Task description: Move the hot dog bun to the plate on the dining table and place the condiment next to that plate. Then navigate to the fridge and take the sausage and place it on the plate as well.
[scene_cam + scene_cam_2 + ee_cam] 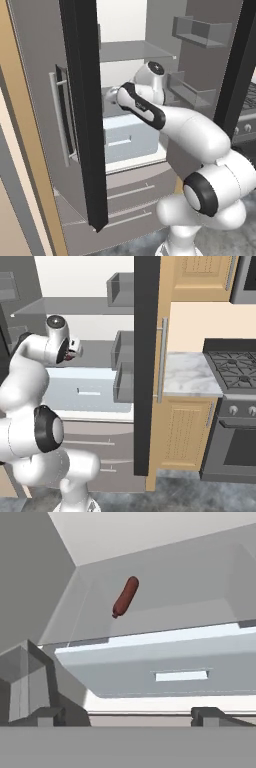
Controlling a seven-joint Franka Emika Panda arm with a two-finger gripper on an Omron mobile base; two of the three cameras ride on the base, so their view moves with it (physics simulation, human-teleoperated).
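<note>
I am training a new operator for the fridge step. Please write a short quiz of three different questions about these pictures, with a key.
1. True or false: the end effector is shut on the thin reddish-brown sausage.
2. Where does the sausage lie? A) on the glass shelf above the white drawer; B) inside the white drawer; C) in a door bin.
3. Fill in: in the right base view, the appliance to the right of the tall dark fridge, past the wooden cabinet, is a ____.

Key
1. False: it is open, apart from the sausage.
2. A.
3. Stove.
</note>
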